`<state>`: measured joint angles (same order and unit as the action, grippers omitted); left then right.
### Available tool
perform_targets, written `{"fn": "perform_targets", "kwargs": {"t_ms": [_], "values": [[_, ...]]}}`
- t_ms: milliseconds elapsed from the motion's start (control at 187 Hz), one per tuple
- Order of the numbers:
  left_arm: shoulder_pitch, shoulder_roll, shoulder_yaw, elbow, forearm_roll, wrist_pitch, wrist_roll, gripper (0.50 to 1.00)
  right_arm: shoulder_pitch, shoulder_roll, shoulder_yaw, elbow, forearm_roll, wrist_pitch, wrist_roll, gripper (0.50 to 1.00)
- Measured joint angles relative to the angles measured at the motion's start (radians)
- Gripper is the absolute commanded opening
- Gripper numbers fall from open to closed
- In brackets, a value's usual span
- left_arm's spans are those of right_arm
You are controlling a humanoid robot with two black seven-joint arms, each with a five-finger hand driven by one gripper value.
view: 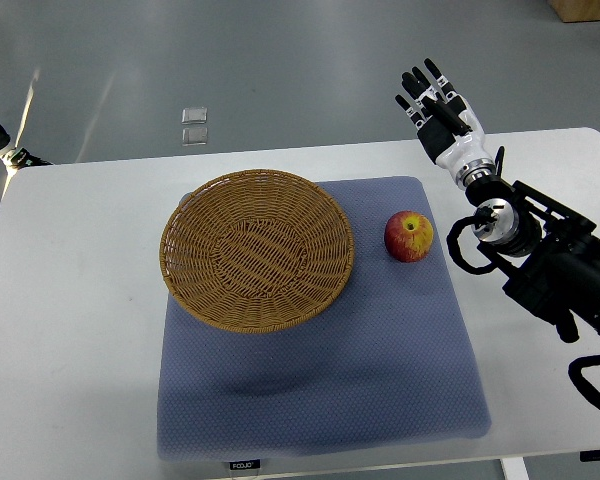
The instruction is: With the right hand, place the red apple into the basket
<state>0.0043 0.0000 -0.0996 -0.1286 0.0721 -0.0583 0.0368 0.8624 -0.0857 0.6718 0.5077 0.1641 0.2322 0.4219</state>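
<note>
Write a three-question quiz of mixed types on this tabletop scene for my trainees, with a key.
1. True or false: the red apple already lies inside the round woven wicker basket.
2. Which surface does the apple rest on? A) the bare white table B) the blue-grey fabric mat C) the floor
3. Fill in: the right hand, black-fingered with a white back, has its fingers ____ and holds nothing.

Key: 1 false; 2 B; 3 open.
</note>
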Motion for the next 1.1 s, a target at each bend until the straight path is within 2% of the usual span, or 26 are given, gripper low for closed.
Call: {"fn": "perform_targets", "kwargs": {"t_ms": [1100], "values": [[0.0, 0.0, 0.011, 0.007, 0.0, 0.004, -0.005, 1.0, -0.001, 0.003, 0.001, 0.0, 0.001, -0.005, 0.003, 0.917]]}}
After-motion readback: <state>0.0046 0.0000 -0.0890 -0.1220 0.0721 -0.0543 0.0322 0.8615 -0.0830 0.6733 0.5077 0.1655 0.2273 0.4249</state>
